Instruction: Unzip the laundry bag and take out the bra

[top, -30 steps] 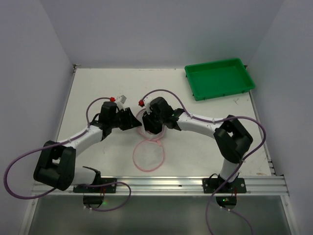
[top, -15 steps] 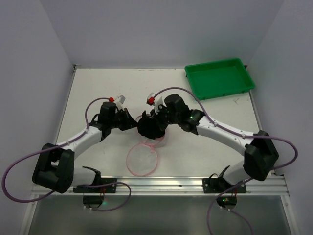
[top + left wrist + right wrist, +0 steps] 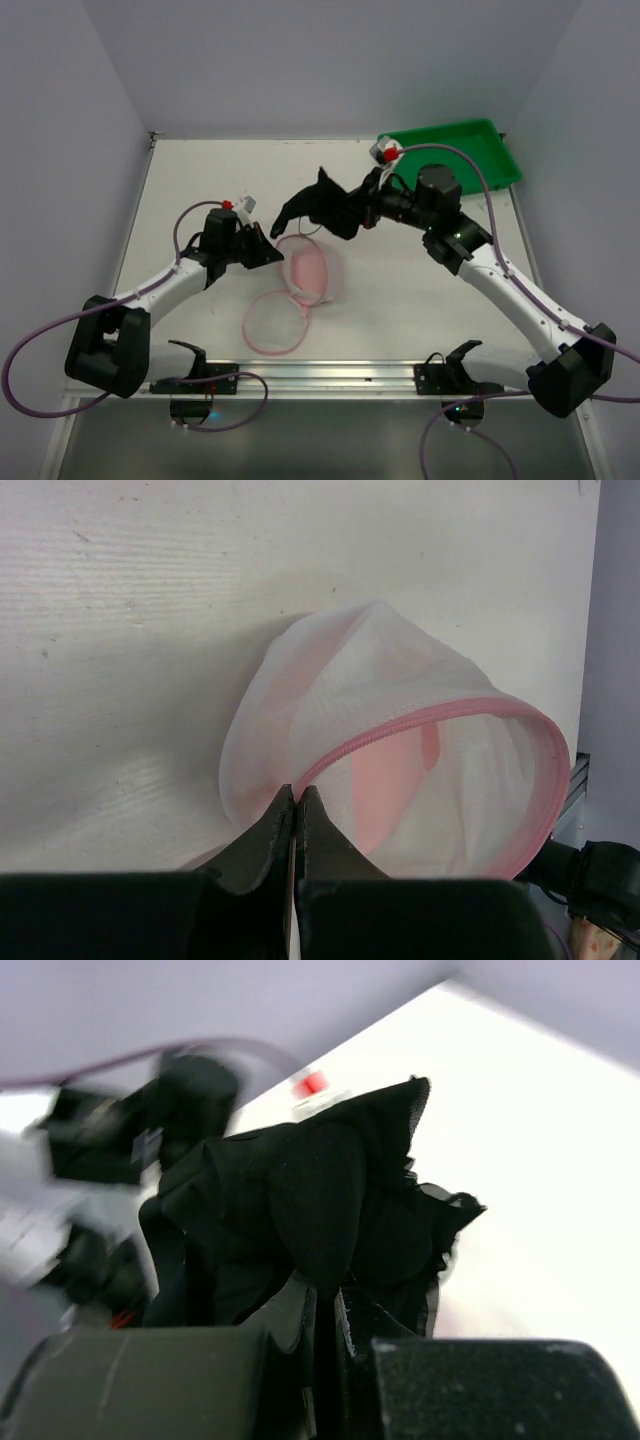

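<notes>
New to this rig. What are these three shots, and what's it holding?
Two robot arms are bolted at the near edge of a table. The overhead picture looks down from behind them: left arm on the left, right arm on the right. The other two pictures come from a camera on each wrist, looking along its own jaws. On the table lies the laundry bag, white mesh with pink zipper trim, unzipped, its round flap flat beside it. A green tray sits at the far right corner. The left jaws are shut on the bag's pink rim. The right jaws hold the bra, a black garment, raised clear of the bag.
</notes>
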Available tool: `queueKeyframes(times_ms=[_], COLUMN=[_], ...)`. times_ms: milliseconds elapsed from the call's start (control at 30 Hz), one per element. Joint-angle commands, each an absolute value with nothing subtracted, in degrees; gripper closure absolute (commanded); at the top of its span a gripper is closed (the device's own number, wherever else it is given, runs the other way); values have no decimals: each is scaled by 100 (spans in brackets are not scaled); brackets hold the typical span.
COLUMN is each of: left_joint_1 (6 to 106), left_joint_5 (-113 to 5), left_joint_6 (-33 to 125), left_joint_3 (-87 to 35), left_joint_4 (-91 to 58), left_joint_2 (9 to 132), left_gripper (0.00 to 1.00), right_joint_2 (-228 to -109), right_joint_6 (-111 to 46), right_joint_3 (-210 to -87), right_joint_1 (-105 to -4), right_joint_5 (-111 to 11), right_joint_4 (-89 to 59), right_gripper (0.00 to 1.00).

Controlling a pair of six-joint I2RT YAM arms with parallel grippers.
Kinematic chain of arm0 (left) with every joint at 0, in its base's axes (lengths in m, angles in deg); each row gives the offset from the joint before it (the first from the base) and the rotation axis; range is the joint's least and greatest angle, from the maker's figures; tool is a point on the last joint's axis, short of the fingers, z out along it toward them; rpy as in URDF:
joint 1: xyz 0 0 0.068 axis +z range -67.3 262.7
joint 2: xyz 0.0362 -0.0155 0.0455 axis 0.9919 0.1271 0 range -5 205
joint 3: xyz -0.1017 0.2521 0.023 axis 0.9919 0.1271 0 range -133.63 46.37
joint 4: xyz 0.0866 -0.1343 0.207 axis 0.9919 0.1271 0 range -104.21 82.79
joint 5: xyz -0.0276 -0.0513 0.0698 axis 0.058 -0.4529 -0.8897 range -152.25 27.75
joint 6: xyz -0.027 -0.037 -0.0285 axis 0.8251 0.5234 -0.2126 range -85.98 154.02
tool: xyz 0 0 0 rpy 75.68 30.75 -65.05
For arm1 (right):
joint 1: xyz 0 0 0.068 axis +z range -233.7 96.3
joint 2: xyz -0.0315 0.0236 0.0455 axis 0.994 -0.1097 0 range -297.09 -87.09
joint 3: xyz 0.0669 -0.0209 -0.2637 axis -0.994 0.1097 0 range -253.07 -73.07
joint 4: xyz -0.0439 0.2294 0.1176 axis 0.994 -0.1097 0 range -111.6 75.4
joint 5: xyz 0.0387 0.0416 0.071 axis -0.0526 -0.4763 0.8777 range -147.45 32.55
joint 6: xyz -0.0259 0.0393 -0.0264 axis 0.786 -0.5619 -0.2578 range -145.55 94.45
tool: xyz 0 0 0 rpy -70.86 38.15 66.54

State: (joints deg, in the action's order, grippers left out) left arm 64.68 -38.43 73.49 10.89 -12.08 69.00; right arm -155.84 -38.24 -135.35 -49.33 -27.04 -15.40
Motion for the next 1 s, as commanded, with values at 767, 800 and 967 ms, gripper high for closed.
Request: queueKeyframes(times_ms=[767,800,967], left_joint_1=[6450,6450,6450], left_joint_5=[-3763,-3772,-3772], left_joint_6=[7533,7525,7454], left_joint_3=[805,779,717], left_joint_4=[-912,-885,-788], left_joint_2=[6637,6620,6672], left_gripper=[100,100,100], right_joint_2=[-20167,-20353,-21372], right_joint_6=[-6255,-6281,-6264], right_joint_3=[-17395,-17736,-18740], right_joint_1=[-9056,-9064,-9144], right_joint_5=[-7423,-7537,-7653], right_joint_4=[-2338,-2418,-2770], right_gripper=[99,96,51])
